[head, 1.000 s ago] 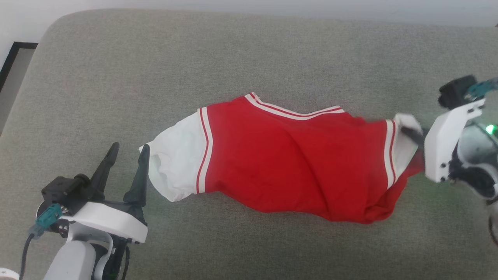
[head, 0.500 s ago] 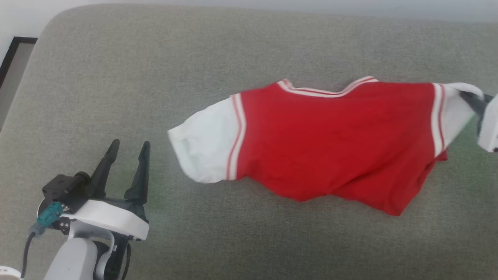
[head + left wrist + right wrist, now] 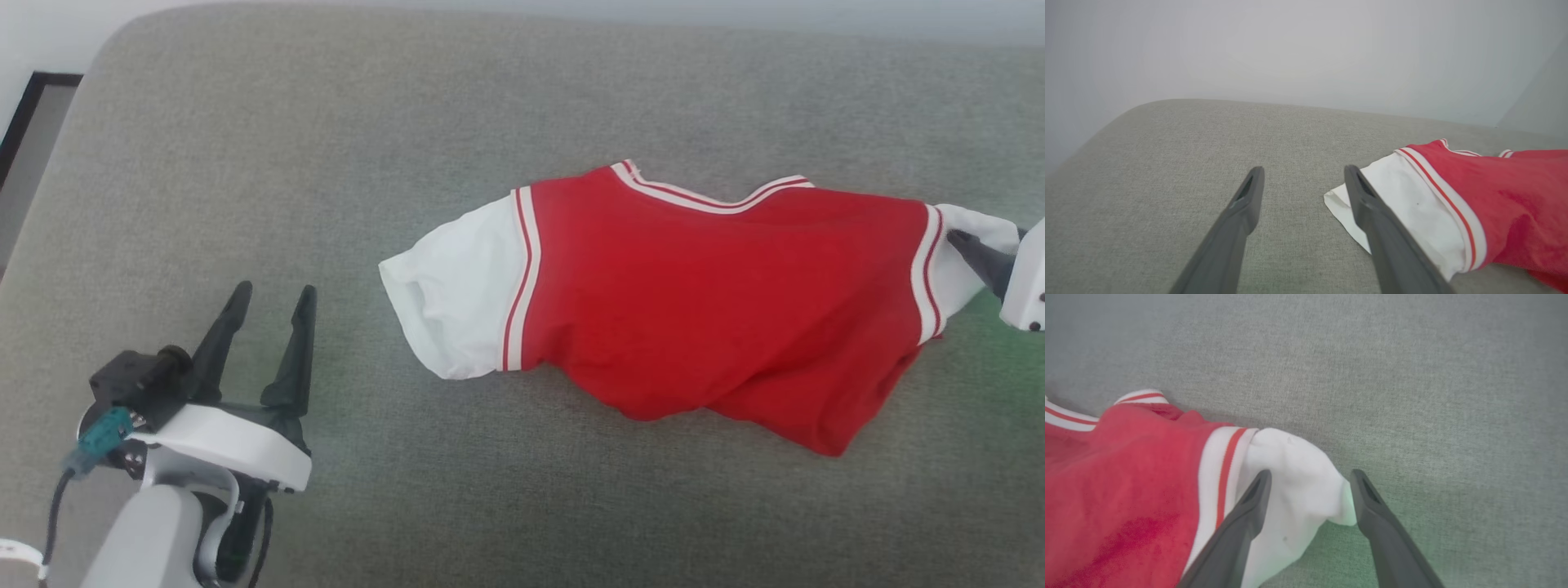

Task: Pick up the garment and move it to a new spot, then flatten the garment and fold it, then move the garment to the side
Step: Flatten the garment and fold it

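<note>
The garment (image 3: 718, 302), a red jersey with white sleeves and red-and-white striped trim, lies crumpled and stretched across the grey cushion (image 3: 408, 122). My right gripper (image 3: 980, 257) is at its right sleeve. In the right wrist view this gripper (image 3: 1311, 472) is open, its fingers spread on either side of the white sleeve (image 3: 1298, 486), which lies slack between them. My left gripper (image 3: 275, 290) stands open at the lower left, a little left of the other white sleeve (image 3: 457, 302). In the left wrist view the garment (image 3: 1515, 196) lies just right of the left gripper (image 3: 1304, 169).
The grey cushion's rounded corner is at the upper left, with a dark frame (image 3: 24, 122) and floor beyond its left edge. A pale wall (image 3: 1306, 49) runs behind the cushion.
The garment was dragged to the right, away from my left gripper. My right gripper then opened and let go of the white sleeve. The left gripper has stayed put.
</note>
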You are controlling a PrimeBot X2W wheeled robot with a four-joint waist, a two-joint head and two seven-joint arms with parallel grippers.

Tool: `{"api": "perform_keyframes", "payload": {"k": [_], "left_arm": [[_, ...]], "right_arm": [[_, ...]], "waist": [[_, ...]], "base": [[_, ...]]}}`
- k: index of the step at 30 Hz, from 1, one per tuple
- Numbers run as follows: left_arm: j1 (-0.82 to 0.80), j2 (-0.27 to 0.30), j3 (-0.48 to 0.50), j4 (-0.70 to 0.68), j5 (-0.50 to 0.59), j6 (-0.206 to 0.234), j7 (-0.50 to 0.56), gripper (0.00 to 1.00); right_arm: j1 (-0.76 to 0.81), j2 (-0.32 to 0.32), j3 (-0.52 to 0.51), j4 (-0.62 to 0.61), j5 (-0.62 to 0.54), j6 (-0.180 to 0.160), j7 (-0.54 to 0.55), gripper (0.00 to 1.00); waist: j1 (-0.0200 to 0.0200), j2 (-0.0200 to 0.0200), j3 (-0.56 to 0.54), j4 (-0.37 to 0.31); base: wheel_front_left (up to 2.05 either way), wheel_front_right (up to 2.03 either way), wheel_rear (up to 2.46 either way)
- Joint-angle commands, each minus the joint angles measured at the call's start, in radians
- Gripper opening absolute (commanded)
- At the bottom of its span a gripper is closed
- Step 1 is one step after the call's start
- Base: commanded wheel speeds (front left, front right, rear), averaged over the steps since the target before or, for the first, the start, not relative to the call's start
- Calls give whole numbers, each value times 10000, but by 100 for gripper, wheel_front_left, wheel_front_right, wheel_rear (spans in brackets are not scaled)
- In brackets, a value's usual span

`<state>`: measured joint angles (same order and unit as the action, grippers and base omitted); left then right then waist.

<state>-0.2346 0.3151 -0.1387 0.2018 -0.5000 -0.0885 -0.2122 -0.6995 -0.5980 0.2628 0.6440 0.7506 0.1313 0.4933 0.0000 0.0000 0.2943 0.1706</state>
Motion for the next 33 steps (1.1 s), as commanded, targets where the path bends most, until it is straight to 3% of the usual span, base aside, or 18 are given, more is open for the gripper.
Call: {"api": "perform_keyframes", "payload": {"k": [1,9,16,24,28,33], "left_arm": [[-233,129,-12,-14,-79,-43,134,100],[-469,636,-102,-397,-367,-177,1063,100],[-847,1245,-349,-736,-1051,-289,2975,100],[-1662,1890,-491,-313,-1848,-152,5642,100],[-2073,2123,-649,283,-2155,-11,6950,100],[-2574,2246,-804,1476,-2313,509,8427,100]], "right_arm": [[-113,33,34,-55,149,-10,-171,100],[234,33,80,-955,405,-9,-1317,100],[972,303,-280,-2374,135,-9,-3467,100],[2081,1217,-1258,-3855,-1066,-7,-5443,100],[2732,1753,-1771,-4393,-1595,-7,-5643,100],[3505,2462,-2386,-5174,-1974,-7,-5483,100]], "waist": [[0,0,-107,-94],[0,0,-521,-553],[0,0,-924,-1250],[0,0,-1079,-2219],[0,0,-1014,-2621],[0,0,-740,-3084]], "base": [[0,0,0],[0,0,0],[0,0,0],[0,0,0],[0,0,0],[0,0,0]]}}
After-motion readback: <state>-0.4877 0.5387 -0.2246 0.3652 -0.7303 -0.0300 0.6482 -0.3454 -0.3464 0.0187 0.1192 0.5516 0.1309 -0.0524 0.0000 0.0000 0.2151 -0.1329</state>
